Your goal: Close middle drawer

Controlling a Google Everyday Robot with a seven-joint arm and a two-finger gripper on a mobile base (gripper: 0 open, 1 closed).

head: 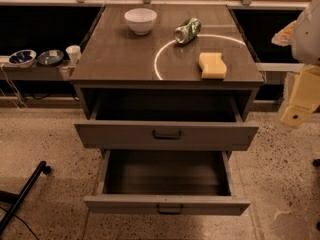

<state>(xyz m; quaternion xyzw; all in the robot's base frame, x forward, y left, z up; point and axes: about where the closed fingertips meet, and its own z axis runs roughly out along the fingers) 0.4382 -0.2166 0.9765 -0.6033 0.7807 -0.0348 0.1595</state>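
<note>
The grey cabinet [165,59] has two drawers pulled out. The uppermost drawer [166,134], with the taller front and a dark bar handle, is partly open. Below it the middle drawer [167,204] is pulled out farther, towards me; it is empty inside and its small dark handle faces me. The lowest drawer is hidden under it. My arm and gripper [296,115] show as pale white and yellow parts at the right edge, higher than the uppermost drawer and well to the right of both drawers, touching neither.
On the cabinet top are a white bowl [140,20], a crushed green can [187,30] and a yellow sponge [212,65]. A low shelf at the left holds two bowls [22,57] and a cup [73,53]. A black leg [22,196] lies on the floor at lower left.
</note>
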